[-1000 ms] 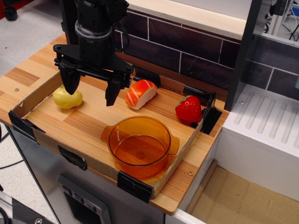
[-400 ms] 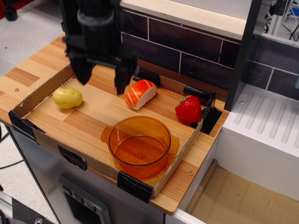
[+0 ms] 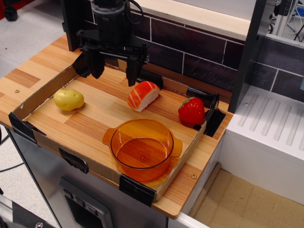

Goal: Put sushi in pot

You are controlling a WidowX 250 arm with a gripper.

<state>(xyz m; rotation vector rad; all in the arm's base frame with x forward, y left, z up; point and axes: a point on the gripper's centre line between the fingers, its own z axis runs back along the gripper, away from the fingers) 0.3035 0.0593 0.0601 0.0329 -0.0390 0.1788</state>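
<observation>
The sushi, a white rice block topped with a striped orange slab, lies on the wooden tray floor near the back. The amber see-through pot stands at the tray's front with nothing in it. My black gripper hangs open and empty above the tray's back left. Its right fingertip is just left of and above the sushi, not touching it.
A yellow potato lies at the tray's left and a red strawberry at its right. Low cardboard walls with black corner clips ring the tray. A dark tiled wall stands behind, and a white surface to the right.
My gripper has moved back and to the right, from over the potato side to beside the sushi. It has stayed open. The toys and pot have not moved.
</observation>
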